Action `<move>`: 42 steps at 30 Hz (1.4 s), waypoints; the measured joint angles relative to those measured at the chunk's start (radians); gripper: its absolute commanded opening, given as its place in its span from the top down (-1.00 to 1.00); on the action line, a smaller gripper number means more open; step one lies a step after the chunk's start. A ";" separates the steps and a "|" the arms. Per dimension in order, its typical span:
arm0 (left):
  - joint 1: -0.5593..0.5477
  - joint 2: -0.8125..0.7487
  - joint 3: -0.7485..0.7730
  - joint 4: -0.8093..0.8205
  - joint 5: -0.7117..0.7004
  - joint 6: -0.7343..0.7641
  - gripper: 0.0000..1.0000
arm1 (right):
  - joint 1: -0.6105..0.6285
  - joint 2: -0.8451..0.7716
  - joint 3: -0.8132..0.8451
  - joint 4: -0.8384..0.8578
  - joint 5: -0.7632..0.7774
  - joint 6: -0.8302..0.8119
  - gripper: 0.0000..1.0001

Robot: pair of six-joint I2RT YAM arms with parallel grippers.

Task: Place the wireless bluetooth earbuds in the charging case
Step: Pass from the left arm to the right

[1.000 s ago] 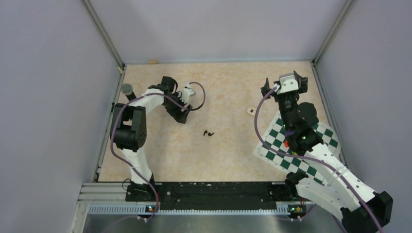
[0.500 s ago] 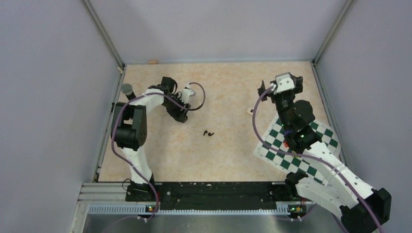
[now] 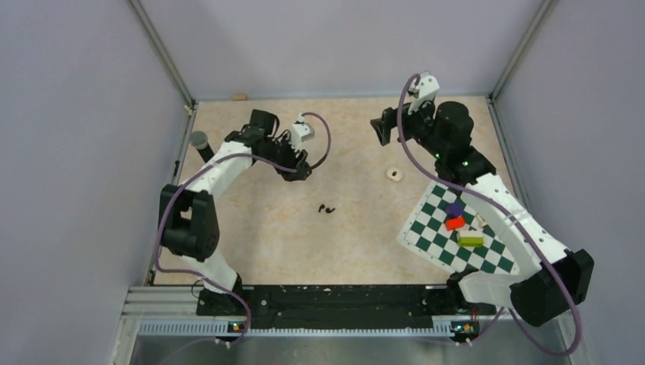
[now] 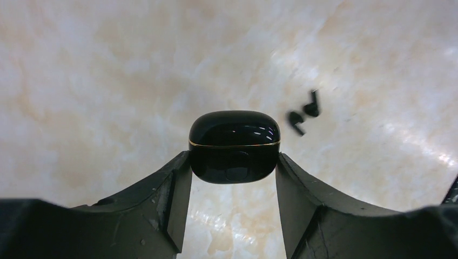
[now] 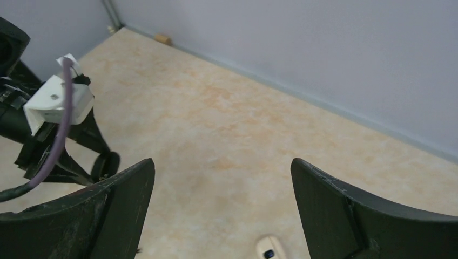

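The glossy black charging case [image 4: 234, 145], closed and with a thin gold seam, sits gripped between my left gripper's [image 4: 233, 164] two fingers, above the table. In the top view the left gripper [image 3: 298, 170] is at the rear left, and the case itself is hard to make out there. The two tiny black earbuds [image 3: 327, 207] lie side by side on the table's middle; they show just right of the case in the left wrist view [image 4: 304, 112]. My right gripper [image 3: 381, 129] is open, empty and raised at the rear centre-right [image 5: 222, 178].
A small cream object [image 3: 393, 174] lies on the table below the right gripper [image 5: 268, 249]. A checkerboard mat [image 3: 433, 236] at the right carries purple, red and yellow-green blocks. A grey cylinder [image 3: 199, 140] stands at the left edge. Walls enclose three sides.
The right arm swung toward the rear left, uncovering the blocks on the checkerboard. The left gripper shifted slightly right and turned its wrist. The earbuds stayed put.
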State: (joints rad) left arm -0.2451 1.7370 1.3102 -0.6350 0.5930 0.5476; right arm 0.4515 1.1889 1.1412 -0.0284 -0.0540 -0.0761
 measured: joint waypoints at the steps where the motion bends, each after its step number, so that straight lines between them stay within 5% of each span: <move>1: -0.021 -0.043 0.000 0.009 0.017 -0.003 -0.18 | -0.022 0.025 0.018 -0.011 -0.060 0.052 -0.86; 11: -0.308 -0.273 0.010 0.093 0.083 -0.031 -0.22 | -0.103 0.286 -0.040 0.050 -0.602 0.470 -0.60; 19: -0.333 -0.251 -0.013 0.093 0.058 -0.052 -0.21 | -0.102 0.299 -0.110 0.128 -0.837 0.573 -0.52; 32: -0.333 -0.246 -0.018 0.107 0.055 -0.077 -0.21 | -0.078 0.317 -0.132 0.188 -0.919 0.602 -0.39; 42: -0.343 -0.238 -0.030 0.118 0.050 -0.087 -0.21 | -0.026 0.364 -0.124 0.121 -0.917 0.574 -0.07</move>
State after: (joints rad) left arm -0.5880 1.4990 1.2804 -0.5167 0.6434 0.4610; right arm 0.4252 1.5528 1.0176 0.0921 -0.9707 0.4976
